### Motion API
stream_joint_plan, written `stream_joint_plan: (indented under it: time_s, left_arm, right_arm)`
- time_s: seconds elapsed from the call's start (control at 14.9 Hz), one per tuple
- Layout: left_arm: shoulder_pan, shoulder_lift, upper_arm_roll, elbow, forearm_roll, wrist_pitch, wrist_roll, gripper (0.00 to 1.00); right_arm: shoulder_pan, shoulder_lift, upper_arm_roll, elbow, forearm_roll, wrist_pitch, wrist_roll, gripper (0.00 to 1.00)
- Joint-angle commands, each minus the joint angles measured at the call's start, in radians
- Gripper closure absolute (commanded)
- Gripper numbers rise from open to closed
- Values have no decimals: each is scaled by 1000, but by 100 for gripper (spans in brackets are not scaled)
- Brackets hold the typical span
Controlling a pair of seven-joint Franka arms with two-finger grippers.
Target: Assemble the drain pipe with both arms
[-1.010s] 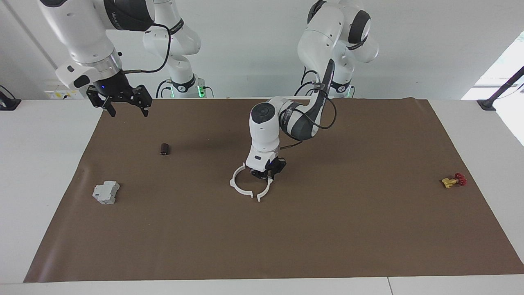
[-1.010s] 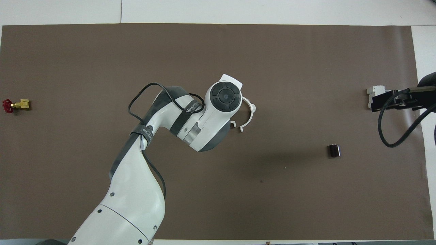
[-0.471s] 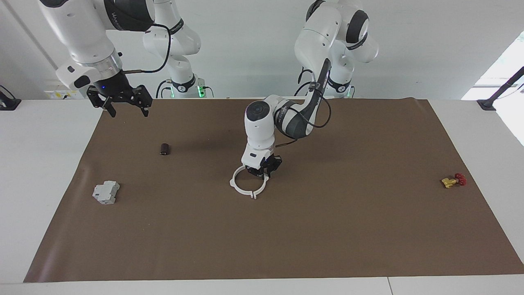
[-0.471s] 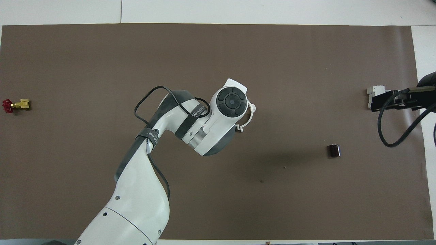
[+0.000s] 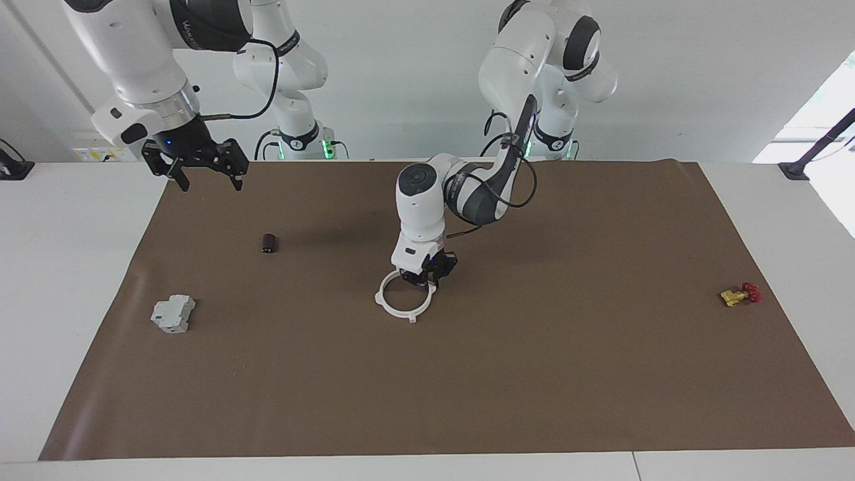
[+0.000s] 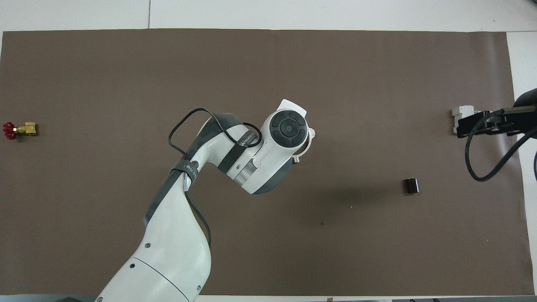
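The drain pipe's two white arcs [image 5: 394,310] lie together as one closed-looking ring on the brown mat [image 5: 534,387] at the middle of the table. My left gripper [image 5: 425,280] is low at the ring's edge nearer to the robots and is shut on the arc there. In the overhead view my left arm hides most of the ring; only a thin white rim [image 6: 310,143] shows. My right gripper [image 5: 210,182] is open and empty, up in the air over the mat's edge at the right arm's end, where it waits.
A grey boxy block [image 5: 173,314] lies at the right arm's end, with a small dark cylinder [image 5: 268,243] nearer to the robots. A red-and-yellow valve [image 5: 740,294] lies at the left arm's end.
My left gripper has slid its arc toward the right arm's end against the other arc. The gap between the two arcs has closed into a ring. The right arm has not moved.
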State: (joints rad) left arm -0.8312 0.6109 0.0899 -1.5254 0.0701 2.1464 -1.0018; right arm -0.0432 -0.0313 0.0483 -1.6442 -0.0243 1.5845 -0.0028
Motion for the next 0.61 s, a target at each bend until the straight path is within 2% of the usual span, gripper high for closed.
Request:
stream_joint_plan:
  time_s: [0.0,0.54]
  left_arm:
    - [-25,-20,14,-44,8,24,-21,100]
    - [-17,-20,14,-52,8,49,-21,100]
  right_arm:
    - [-12,-1,8,0,3,9,-20,0]
    - [-12,-1,8,1,0,11,-19,0]
